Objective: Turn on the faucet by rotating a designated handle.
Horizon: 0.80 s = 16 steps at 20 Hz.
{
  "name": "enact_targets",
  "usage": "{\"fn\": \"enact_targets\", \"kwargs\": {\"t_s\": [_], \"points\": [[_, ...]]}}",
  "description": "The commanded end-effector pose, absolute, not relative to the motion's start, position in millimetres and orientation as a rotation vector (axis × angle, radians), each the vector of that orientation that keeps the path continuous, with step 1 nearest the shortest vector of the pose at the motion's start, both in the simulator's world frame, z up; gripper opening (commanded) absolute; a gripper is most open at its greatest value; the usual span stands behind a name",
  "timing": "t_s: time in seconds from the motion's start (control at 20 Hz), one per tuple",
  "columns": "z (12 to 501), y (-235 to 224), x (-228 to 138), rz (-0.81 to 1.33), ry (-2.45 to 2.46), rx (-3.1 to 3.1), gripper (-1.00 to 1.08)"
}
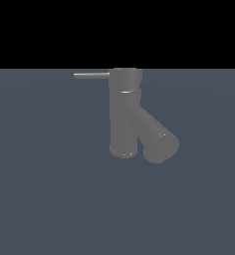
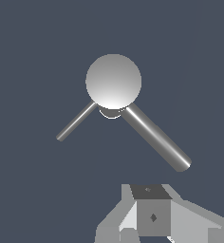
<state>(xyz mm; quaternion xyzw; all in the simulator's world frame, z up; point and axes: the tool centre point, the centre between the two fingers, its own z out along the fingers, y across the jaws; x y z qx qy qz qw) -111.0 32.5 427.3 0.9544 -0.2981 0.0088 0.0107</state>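
claw high above the faucet, handle untouched

nearest the wrist camera sits the claw (image 2: 152, 223), its grey housing filling the low edge of that view; the fingertips run out of the picture, so i cannot tell whether the jaws stand apart or together. nothing is held that i can see.

going left to right in the exterior view: the handle (image 1: 92, 75) comes first, a thin pale rod sticking out level toward the exterior view's left from the top cap. then the faucet (image 1: 124, 112), upright on the dark counter (image 1: 40, 199). last the thick spout (image 1: 157, 137), slanting down toward the exterior view's right. the arm does not show in this view at all.

seen from above in the wrist view, the handle (image 2: 76, 122) and the spout (image 2: 156, 138) splay out from the round cap like two legs of a v, the spout much the fatter.

likely trouble: a descent aimed at the wrong leg would meet the spout, which i judge will not turn. coming straight down on the cap would jam the fingers. the rod is slim, so a push near its root gives little leverage, and one at the very tip may slip off.

room looks generous: bare counter all round, and open space on both sides of the rod for a sweep.
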Motion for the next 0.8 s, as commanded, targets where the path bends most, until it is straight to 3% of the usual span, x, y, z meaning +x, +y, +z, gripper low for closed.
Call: {"fn": "enact_targets", "kwargs": {"t_s": [0.0, 0.75], "points": [[419, 37, -100, 0.028, -1.013, 2.951, -1.0], [359, 65, -40, 0.026, -1.483, 2.75, -1.0]]}}
